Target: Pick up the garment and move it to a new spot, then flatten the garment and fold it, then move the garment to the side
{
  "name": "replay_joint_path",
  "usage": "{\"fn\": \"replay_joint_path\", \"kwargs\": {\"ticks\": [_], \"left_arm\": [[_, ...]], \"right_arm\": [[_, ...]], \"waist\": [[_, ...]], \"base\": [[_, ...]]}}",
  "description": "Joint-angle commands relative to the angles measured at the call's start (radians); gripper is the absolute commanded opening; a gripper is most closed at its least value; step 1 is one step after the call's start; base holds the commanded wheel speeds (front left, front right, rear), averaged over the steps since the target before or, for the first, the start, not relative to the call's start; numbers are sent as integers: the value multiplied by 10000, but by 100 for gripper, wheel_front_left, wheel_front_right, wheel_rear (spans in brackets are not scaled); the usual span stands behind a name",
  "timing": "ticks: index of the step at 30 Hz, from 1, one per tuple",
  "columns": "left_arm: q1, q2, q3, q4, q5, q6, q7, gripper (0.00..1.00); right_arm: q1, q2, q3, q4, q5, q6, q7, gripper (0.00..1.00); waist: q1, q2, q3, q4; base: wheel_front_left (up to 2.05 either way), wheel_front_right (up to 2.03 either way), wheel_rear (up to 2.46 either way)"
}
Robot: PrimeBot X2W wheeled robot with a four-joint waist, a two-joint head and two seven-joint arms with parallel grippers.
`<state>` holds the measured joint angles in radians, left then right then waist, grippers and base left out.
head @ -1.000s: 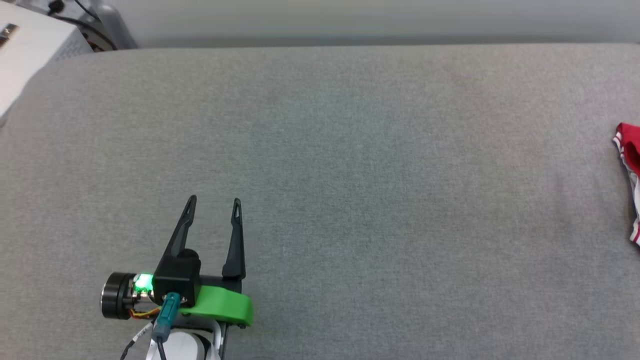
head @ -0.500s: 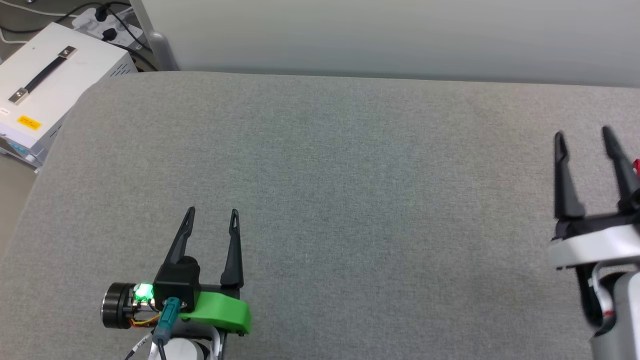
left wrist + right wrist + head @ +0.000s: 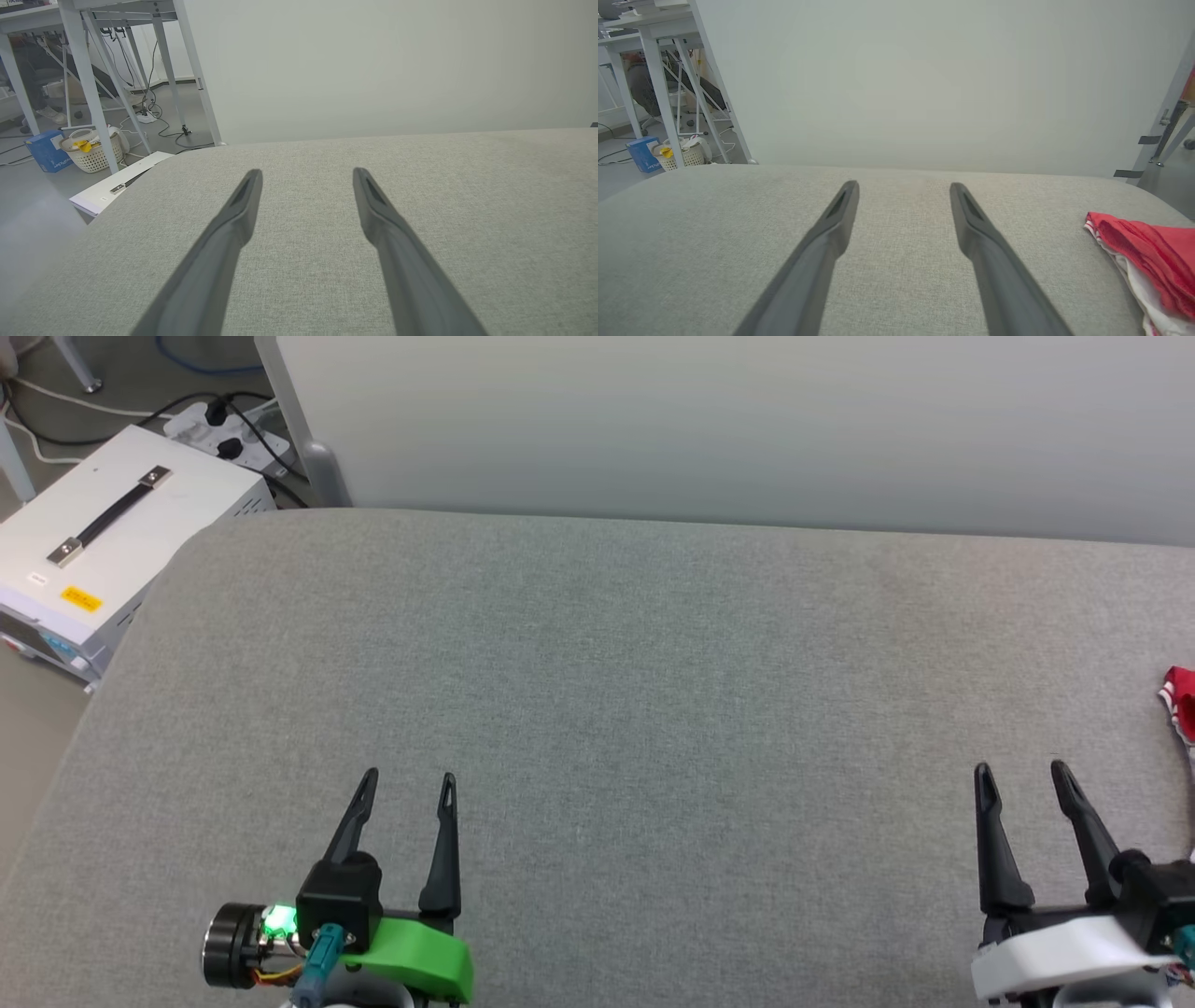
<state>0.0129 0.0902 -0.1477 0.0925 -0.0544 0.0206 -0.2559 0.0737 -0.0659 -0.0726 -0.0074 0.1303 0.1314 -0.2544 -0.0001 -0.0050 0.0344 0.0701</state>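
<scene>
1. Garment (image 3: 1148, 247) in neither gripper: nearest, left gripper (image 3: 408, 777) and right gripper (image 3: 1019, 767) well above the pad (image 3: 597, 663), jaws wide apart, empty, likely a neutral pose.
2. Farther right, heaped at the pad's end, apart from the right gripper; fits set aside or awaiting pickup.
3. Farthest, box (image 3: 121, 551) on floor.

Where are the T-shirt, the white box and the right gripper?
T-shirt (image 3: 1148, 242): right wrist view, red folded cloth.
white box (image 3: 187, 518): head view, its top face.
right gripper (image 3: 1019, 769): head view, midway between fingertips.
</scene>
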Motion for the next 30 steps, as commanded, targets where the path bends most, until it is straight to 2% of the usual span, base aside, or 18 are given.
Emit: {"fn": "replay_joint_path", "kwargs": {"ticks": [1,10,22,23,30], "left_arm": [[186,-48,38,47,-114,-65,-59,100],[471,-99,44,170,-168,-209,-59,100],[516,-138,136,297,-145,-285,-59,100],[376,-67,115,280,-86,-249,6,0],[360,-42,140,248,-70,-248,80,0]], "right_arm": [[228,45,-8,-99,25,-7,-73,100],[891,132,155,-242,-66,-7,-73,100],[1008,154,82,-247,72,-7,-74,100],[889,140,86,-215,30,0,-9,0],[847,140,102,-206,-3,0,64,0]], "waist": [[1,50,-148,-51],[1,50,-373,-143],[1,50,-380,-154],[1,0,-381,-155],[1,1,-381,-171]], "base": [[0,0,0],[0,0,0],[0,0,0],[0,0,0],[0,0,0]]}}
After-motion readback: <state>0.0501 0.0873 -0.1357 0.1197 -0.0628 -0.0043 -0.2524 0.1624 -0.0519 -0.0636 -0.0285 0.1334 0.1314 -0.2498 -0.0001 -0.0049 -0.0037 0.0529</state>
